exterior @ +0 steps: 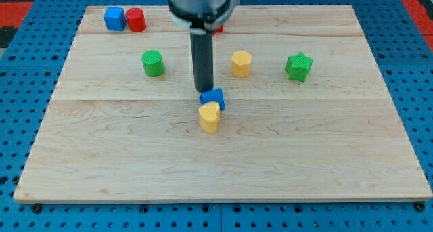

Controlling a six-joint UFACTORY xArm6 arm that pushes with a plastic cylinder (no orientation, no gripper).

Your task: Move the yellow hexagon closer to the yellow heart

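Observation:
The yellow hexagon (241, 63) sits on the wooden board right of centre, in the upper half. The yellow heart (210, 117) lies near the board's middle, below and to the left of the hexagon. A small blue block (214, 98) touches the heart's top edge. My tip (204, 90) is at the upper left edge of the blue block, just above the heart and left of and below the hexagon. The dark rod rises straight up from it.
A green cylinder (153, 63) stands left of the rod. A green star (298, 66) is at the right. A blue block (114, 19) and a red cylinder (136, 19) sit at the top left corner. A red block (218, 28) peeks out behind the arm.

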